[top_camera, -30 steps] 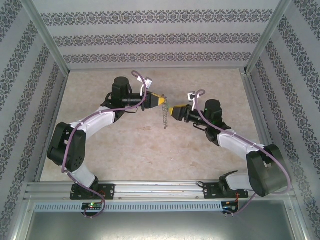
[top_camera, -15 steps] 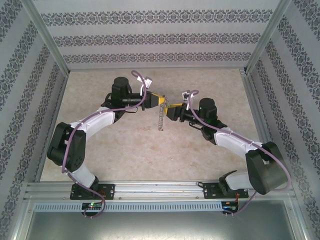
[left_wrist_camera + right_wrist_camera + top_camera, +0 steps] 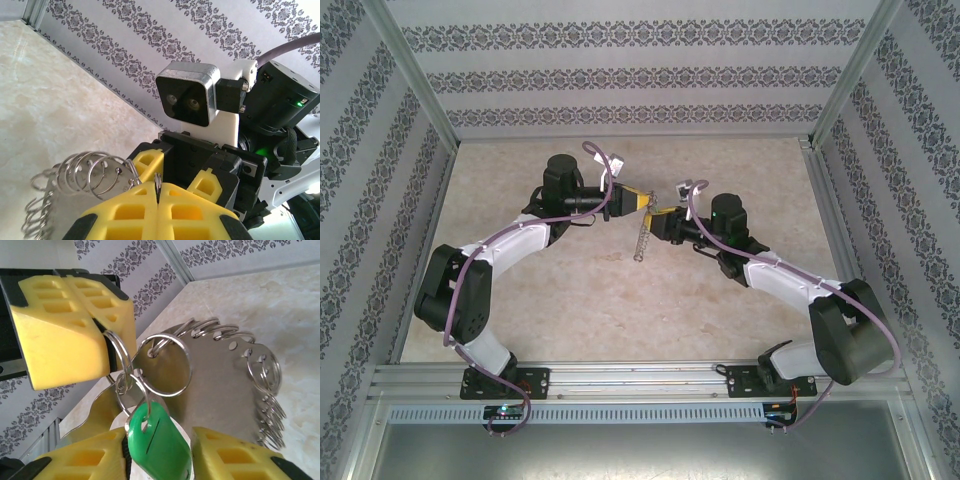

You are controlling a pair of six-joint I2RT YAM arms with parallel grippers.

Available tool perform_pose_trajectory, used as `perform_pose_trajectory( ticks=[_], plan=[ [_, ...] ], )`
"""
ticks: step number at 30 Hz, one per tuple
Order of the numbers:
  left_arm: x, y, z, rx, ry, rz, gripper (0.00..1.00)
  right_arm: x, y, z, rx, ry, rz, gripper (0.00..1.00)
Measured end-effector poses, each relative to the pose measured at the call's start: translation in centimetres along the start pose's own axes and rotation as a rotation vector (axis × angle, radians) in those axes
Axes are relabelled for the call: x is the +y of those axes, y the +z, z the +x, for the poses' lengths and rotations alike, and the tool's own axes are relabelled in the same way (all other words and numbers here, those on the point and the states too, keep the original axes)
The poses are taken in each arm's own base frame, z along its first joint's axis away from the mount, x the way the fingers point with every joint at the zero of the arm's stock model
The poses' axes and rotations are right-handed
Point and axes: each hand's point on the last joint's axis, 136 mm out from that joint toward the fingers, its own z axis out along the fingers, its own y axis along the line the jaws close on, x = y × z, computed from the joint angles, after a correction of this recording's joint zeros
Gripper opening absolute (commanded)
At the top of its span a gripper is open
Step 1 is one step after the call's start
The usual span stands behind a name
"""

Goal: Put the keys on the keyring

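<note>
- Left fingers (image 3: 65,335) are clamped tight on one small loop of the keyring (image 3: 220,385). It hangs in the air between the two arms, over the middle of the surface (image 3: 580,300), slightly toward the far side.
- Right fingers (image 3: 235,460) sit partly closed either side of the green key (image 3: 159,445), right up against it. Can't tell if that's a real pinch though.
- Looks like the threading step to me: a small ring seems to pass through the key's hole.
- Next move imo: work the key fully round that ring's coil with small, careful moves while the left side holds steady.
</note>
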Motion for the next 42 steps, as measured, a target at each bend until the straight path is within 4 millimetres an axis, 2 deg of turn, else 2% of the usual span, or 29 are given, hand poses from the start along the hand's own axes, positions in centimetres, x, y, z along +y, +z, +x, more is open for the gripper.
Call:
perform_pose_trajectory(
  ticks=[6,8,15,19,29,42],
  plan=[
    [0.0,0.0,0.0,0.000,0.000,0.000,0.00,-0.1,0.0,0.1,0.002,-0.009,0.005,0.26],
    [0.0,0.0,0.0,0.000,0.000,0.000,0.00,-0.2,0.0,0.2,0.006,-0.009,0.008,0.26],
    [-0.1,0.0,-0.1,-0.003,0.003,-0.002,0.00,-0.3,0.0,0.5,0.018,-0.006,0.013,0.10],
    [0.0,0.0,-0.1,-0.005,0.003,-0.006,0.00,-0.1,0.1,0.6,0.022,-0.012,0.008,0.04],
    [0.1,0.0,-0.2,-0.008,-0.001,-0.012,0.00,0.0,0.1,0.8,0.029,-0.018,0.002,0.00],
    [0.0,-0.1,-0.5,-0.018,0.008,-0.013,0.00,1.5,1.0,1.3,0.076,-0.024,-0.043,0.00]
  ],
)
